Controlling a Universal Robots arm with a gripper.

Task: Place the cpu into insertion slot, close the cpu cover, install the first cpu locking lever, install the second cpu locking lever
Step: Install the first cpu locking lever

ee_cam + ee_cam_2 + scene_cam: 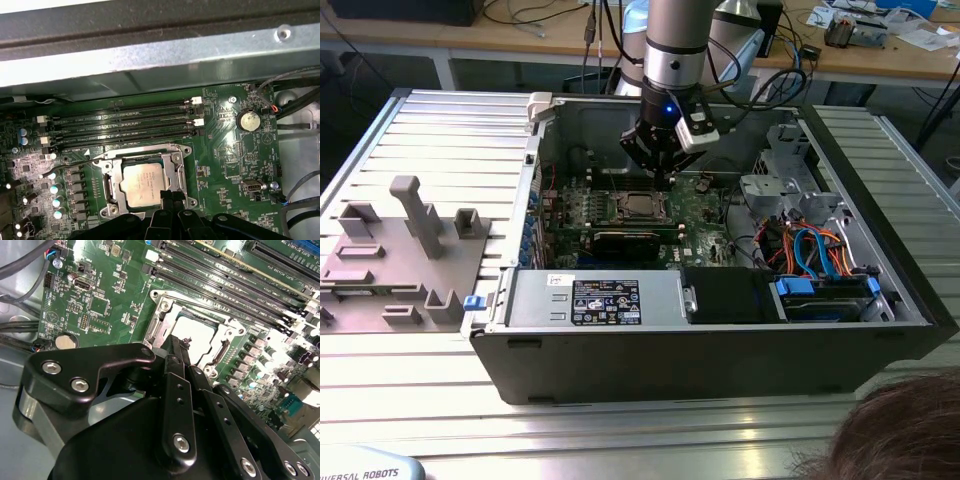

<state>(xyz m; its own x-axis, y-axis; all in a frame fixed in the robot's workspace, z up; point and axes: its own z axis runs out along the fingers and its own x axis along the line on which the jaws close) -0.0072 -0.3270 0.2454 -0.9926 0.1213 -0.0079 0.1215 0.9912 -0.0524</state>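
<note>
The cpu (142, 182), a silver-grey square, lies flat in the insertion slot (642, 207) on the green board inside the open computer case. The cpu cover (176, 170), a silvery frame, lies down around the chip, which shows through its window. A thin wire lever (80, 162) sticks out at one corner of the socket. My gripper (170, 196) hovers just above the socket's edge beside the cpu (195, 330), its black fingers (176, 370) together with nothing between them. In the exterior view the gripper (665, 172) hangs over the far side of the socket.
Long black memory slots (125, 127) run beside the socket, and a coin battery (248, 120) sits further along the board. The case wall (150, 55) stands close behind. A drive cage with cables (820, 250), a power supply (605, 300), a grey fixture tray (400, 250) and a person's hair (900, 430) are visible.
</note>
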